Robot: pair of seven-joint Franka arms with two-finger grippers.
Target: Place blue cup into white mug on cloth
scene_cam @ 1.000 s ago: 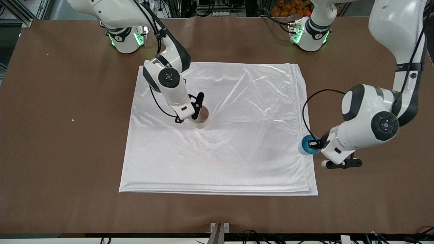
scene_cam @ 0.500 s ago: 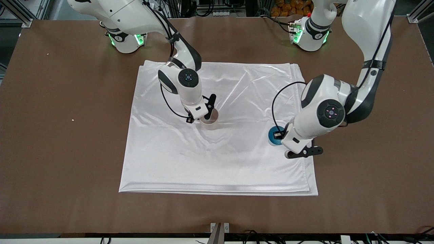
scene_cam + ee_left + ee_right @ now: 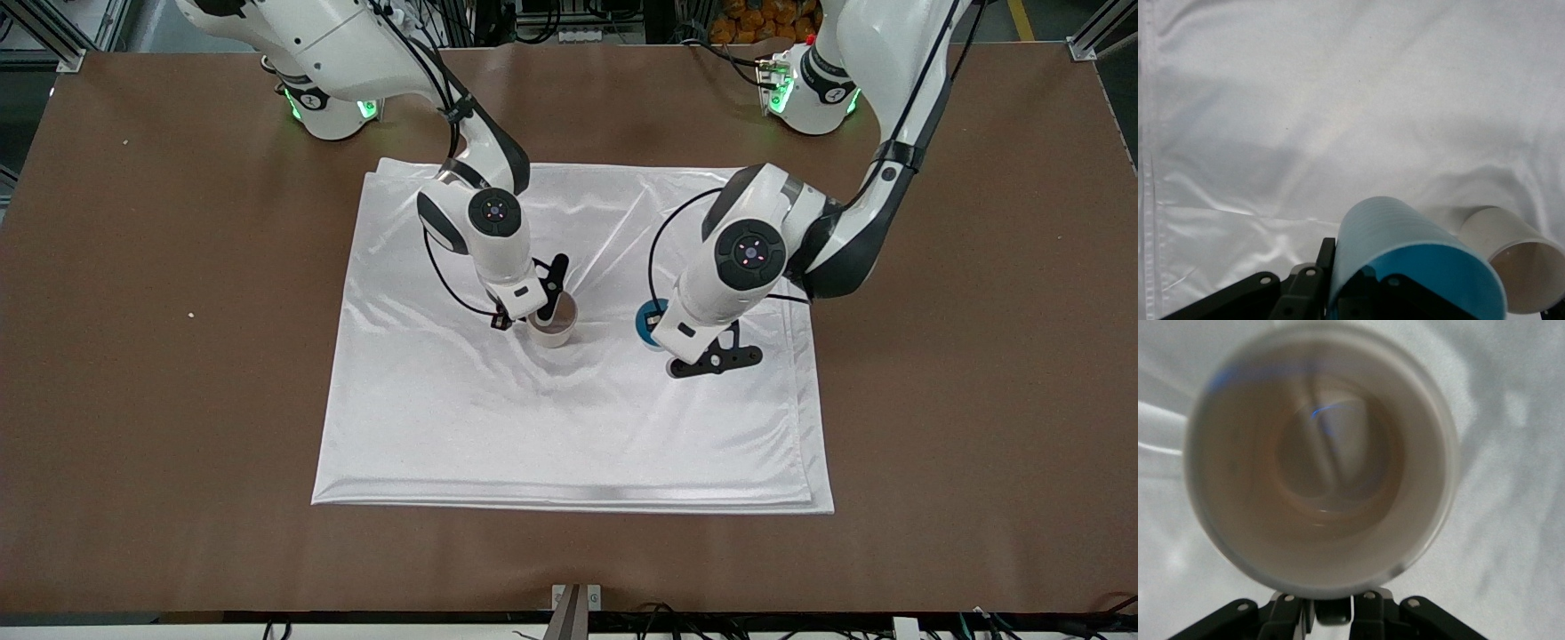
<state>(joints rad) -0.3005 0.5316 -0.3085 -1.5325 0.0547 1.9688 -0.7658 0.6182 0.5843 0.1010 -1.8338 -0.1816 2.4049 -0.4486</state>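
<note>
Shiny white cloth (image 3: 578, 409) covered the middle of the brown tabletop (image 3: 178, 356), and both arms were working over it. The left hand (image 3: 662, 333) had its fingers clamped on the blue cup (image 3: 649, 324), carrying it roughly upright above the cloth; in the left wrist view the cup (image 3: 1405, 253) filled the foreground with the mug (image 3: 1518, 263) just past it. The right hand (image 3: 544, 313) was opening beside the mug (image 3: 555, 327), letting go of it as it stood upright on the cloth, mouth open to the top. From the right wrist view the mug (image 3: 1321, 460) looked empty inside.

So I'd say this was the carry step: cup gripped and close to the mug, but not over it or in it yet. The next move would need the left hand to bring the cup right above the mug's mouth, then lower it in before letting go, while the right hand moved away from the mug. The fit looks fairly snug, so lining up matters.
</note>
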